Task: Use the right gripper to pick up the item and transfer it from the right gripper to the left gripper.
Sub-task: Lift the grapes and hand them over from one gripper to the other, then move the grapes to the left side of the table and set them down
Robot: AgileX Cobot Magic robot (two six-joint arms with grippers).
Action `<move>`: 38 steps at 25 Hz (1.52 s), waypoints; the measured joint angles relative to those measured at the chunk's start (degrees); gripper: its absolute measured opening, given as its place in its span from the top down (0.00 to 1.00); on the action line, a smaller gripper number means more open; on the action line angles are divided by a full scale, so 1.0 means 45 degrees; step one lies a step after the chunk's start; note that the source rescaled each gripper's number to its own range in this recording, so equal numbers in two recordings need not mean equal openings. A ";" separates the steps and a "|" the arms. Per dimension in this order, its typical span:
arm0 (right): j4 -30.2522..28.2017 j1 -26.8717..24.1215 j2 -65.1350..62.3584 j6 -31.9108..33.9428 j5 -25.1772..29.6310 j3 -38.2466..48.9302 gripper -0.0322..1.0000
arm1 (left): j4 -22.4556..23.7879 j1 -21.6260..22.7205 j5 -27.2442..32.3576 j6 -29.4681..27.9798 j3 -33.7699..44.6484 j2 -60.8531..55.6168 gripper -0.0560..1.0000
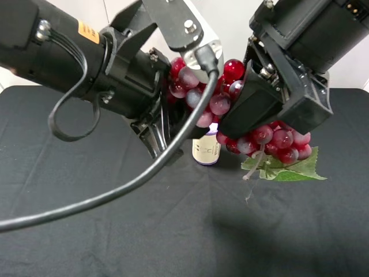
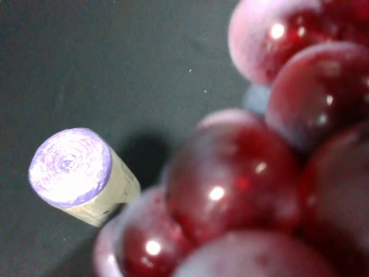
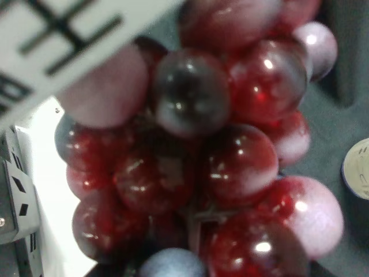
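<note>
The bunch of dark-red and pale pink grapes with its green leaf hangs in the air above the black table. My all-black right gripper is shut across the middle of the bunch. My left gripper, with the silver-grey housing, is up against the bunch's upper left end; its fingers are slightly open and closing on the bunch. Grapes fill the left wrist view and the right wrist view at very close range.
A cream cylinder with a purple top stands on the black tablecloth right below the bunch; it also shows in the left wrist view. A thick black cable loops from the left arm.
</note>
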 joint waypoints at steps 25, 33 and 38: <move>-0.1887 0.0000 -0.0045 0.2422 0.0022 -0.0011 0.00 | 0.0986 0.0000 -0.0404 -0.0032 0.0000 -0.1038 0.92; -0.2357 0.0000 -0.0960 0.3343 0.0028 -0.0011 0.00 | 0.1775 0.1469 0.0589 -0.1308 0.0000 -0.1677 0.93; -0.2848 0.0000 -0.1894 0.4707 0.0038 -0.0011 0.00 | 0.1912 0.2931 0.0846 -0.1786 0.0000 -0.2360 0.94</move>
